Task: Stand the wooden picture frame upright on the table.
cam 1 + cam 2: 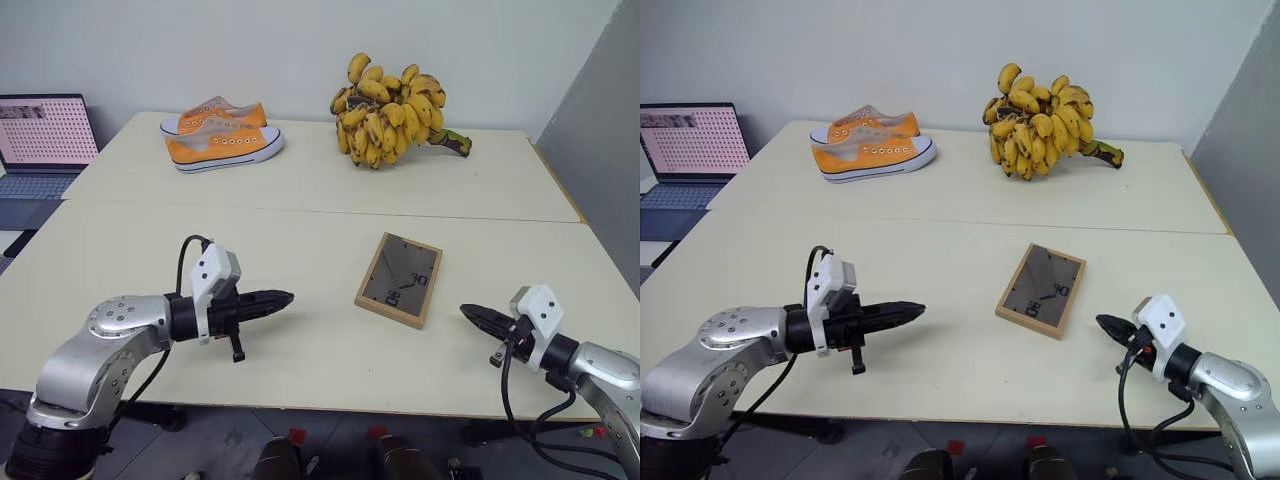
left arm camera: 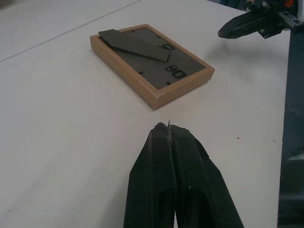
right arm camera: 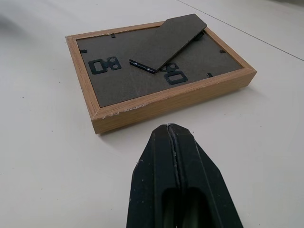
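Wooden picture frame [image 1: 399, 279] (face-down), on table [image 1: 300, 340]

The worktop [image 1: 300, 190] is pale cream. The picture frame [image 1: 399, 279] has a light-wood border around a dark grey back. The sneakers [image 1: 222, 135] are orange with white soles, the bananas [image 1: 390, 110] yellow with brown speckles. Both hands' fingers [image 2: 173, 185] are black.
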